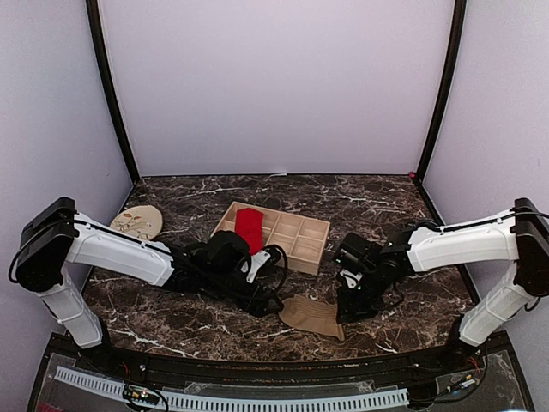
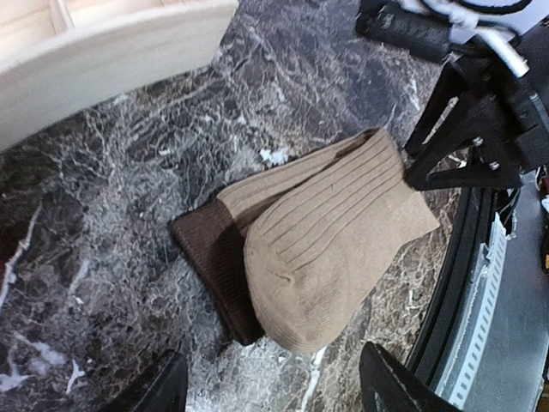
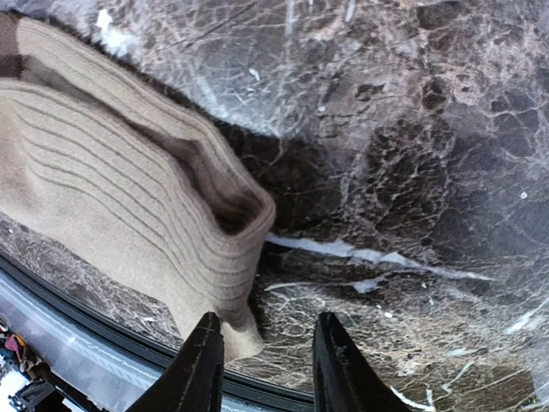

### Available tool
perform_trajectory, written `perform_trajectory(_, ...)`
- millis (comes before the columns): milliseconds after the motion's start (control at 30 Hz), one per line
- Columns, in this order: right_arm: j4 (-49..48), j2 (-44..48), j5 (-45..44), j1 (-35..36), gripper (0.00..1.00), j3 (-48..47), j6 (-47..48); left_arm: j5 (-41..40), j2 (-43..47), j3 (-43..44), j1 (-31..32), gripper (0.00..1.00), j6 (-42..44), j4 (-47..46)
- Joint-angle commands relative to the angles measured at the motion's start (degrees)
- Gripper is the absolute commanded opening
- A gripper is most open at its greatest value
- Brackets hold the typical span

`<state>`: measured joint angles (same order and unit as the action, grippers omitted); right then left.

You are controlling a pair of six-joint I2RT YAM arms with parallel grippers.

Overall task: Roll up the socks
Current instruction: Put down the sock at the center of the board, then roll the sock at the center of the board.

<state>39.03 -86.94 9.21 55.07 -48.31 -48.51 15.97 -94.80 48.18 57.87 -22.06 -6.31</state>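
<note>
The left gripper [image 2: 273, 356] is hovering with its jaws spread wide and nothing between them, its two dark fingers [image 2: 163, 386] framing a strip of stone and the near end of the tan sock [image 2: 334, 249]. The right gripper [image 3: 268, 322] is hanging at the sock's other end with its jaws only narrowly parted and clasping nothing. One of its fingers [image 3: 202, 365] is showing right at the sock's folded corner, and the other is over bare stone. The tan sock is lying flat on the marble table [image 1: 171, 326] near the front edge, between the two grippers. It is folded over itself so that a ribbed tan layer is covering a darker brown band (whether that band is a cuff or a lining I cannot tell). The red sock [image 1: 250, 228] is resting farther back in the wooden tray [image 1: 309, 232], draped over its left-hand compartments and well apart from the tan one. A beige disc [image 1: 137, 221] is lying at the table's left, beside the left arm.
</note>
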Motion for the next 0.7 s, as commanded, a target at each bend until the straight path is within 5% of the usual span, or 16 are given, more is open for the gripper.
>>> perform_trajectory(0,-4.0,2.9,-0.8,-0.3,0.35,2.1,-2.6,1.2,-2.1,1.6,0.4,0.73,0.3,2.7)
perform_trajectory(300,-7.2,3.5,-0.1,-0.2,0.37,2.6,-3.3,0.2,-6.2,4.7,0.7,0.73,0.3,3.6)
perform_trajectory(667,-8.9,2.4,0.6,-0.2,0.37,2.6,-2.8,-0.3,-8.0,7.6,1.3,0.51,0.0,4.4)
